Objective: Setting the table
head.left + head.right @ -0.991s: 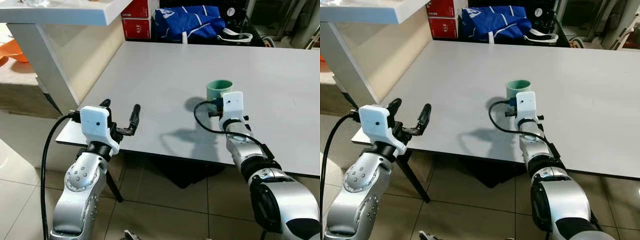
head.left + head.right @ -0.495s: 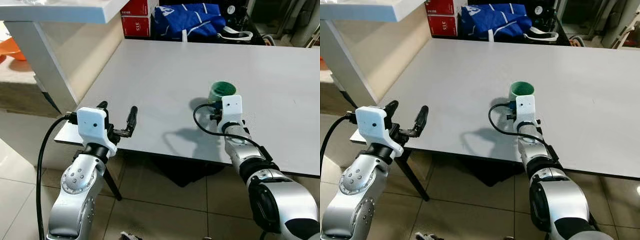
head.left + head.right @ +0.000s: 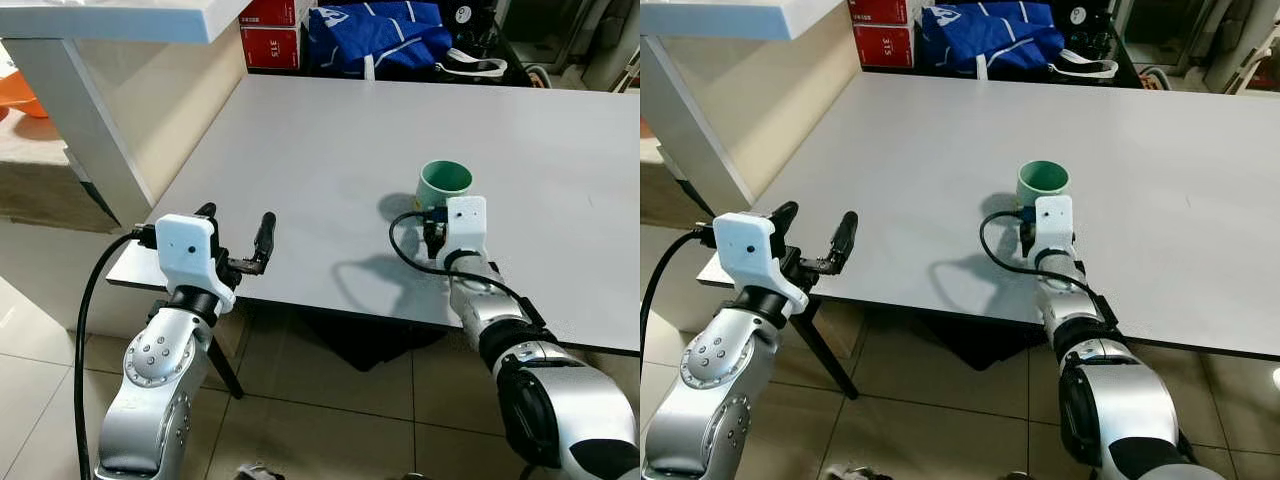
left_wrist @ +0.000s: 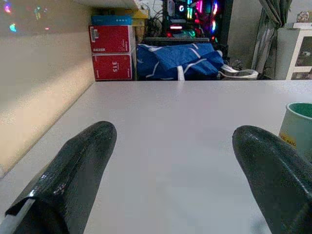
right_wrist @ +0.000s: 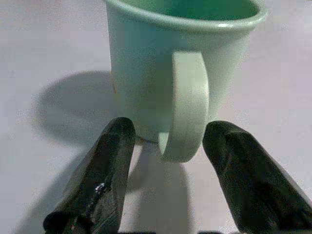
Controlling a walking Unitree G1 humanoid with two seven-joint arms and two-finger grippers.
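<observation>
Pale green ceramic mug (image 5: 183, 73) upright on grey table (image 3: 300, 140); right gripper (image 5: 168, 146) fingers apart astride handle — centre, then close. Left gripper (image 3: 237, 232) apart, idle.

Beyond the table's far edge lie a blue bag (image 3: 378, 36) and stacked red boxes (image 3: 272, 38).

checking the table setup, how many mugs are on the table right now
1. A green mug stands upright on the white table, just ahead of the right gripper, whose open fingers flank its handle.
</observation>
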